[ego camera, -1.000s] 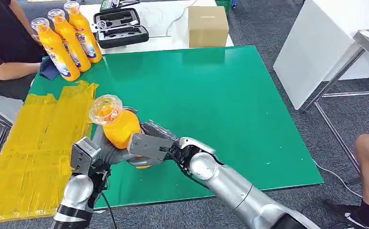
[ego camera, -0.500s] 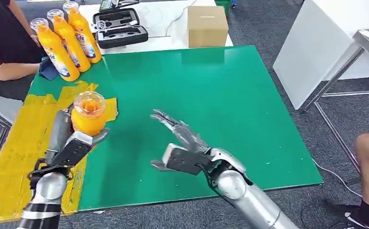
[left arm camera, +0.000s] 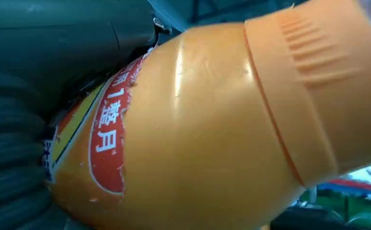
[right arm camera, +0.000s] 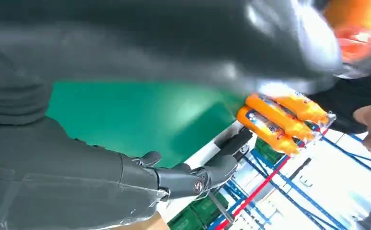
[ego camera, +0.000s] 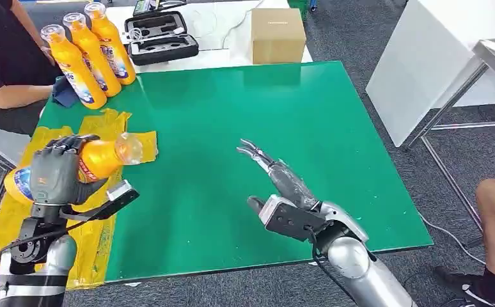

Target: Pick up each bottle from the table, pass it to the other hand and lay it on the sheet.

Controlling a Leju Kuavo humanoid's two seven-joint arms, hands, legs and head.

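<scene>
Holding one bottle (ego camera: 85, 163) tilted over the yellow sheet (ego camera: 40, 192), the left hand (ego camera: 56, 174) nears placement; right hand (ego camera: 277, 182) spread empty; three bottles (ego camera: 88, 54) wait at far left of the bench (ego camera: 296, 128).

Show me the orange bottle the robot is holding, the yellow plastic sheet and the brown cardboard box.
Orange bottle (ego camera: 101, 158), head view, on its shoulder beside the left hand (ego camera: 56, 174).
Yellow plastic sheet (ego camera: 18, 246), head view, on its bare near part.
Brown cardboard box (ego camera: 278, 36), head view, on its front face.
</scene>
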